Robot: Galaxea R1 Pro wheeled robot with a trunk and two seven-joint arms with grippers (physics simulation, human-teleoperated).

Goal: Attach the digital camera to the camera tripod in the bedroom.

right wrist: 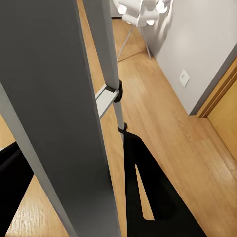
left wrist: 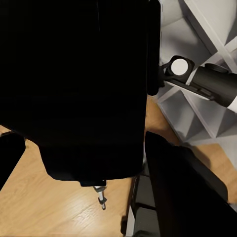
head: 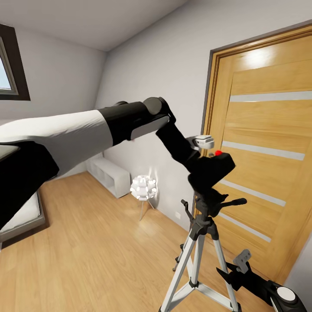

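- While the left gripper [head: 207, 167] clamps the black camera [head: 214, 167], that camera sits right on top of the tripod [head: 200, 242] head, in front of the wooden door [head: 264, 173].
- From the left wrist, the camera [left wrist: 79, 89] body lies between the dark fingers [left wrist: 182, 187].
- Beside a silver tripod leg [right wrist: 54, 123], the right gripper [head: 245, 271] hangs low; I cannot tell its finger spread.

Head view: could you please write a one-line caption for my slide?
Left gripper holds the digital camera on top of the camera tripod, beside the wooden door.
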